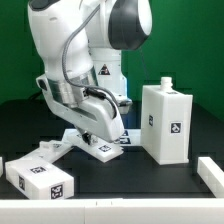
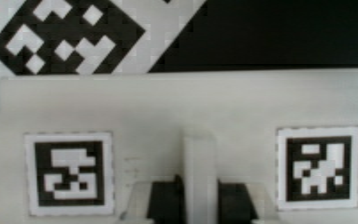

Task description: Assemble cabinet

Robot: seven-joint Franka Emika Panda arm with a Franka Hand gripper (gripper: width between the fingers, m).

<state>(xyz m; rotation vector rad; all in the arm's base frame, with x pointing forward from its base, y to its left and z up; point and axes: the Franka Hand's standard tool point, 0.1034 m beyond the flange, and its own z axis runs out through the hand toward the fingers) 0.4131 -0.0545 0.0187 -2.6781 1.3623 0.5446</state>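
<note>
A flat white cabinet panel (image 1: 92, 146) with tags lies on the table under my gripper (image 1: 88, 134). In the wrist view the panel (image 2: 158, 110) fills the frame with two tags and a raised ridge (image 2: 195, 160) in its middle. My gripper (image 2: 197, 200) straddles that ridge, with its dark fingers (image 2: 160, 203) pressed against both sides. The tall white cabinet box (image 1: 166, 122) with a small knob (image 1: 165, 83) on top stands upright at the exterior view's right. Another tagged cabinet piece (image 1: 40, 177) lies at the front left.
The marker board (image 2: 78, 35) lies just beyond the panel and also shows in the exterior view (image 1: 122, 137). A white piece (image 1: 211, 171) lies at the exterior view's right edge. The arm's body (image 1: 75, 50) looms over the centre.
</note>
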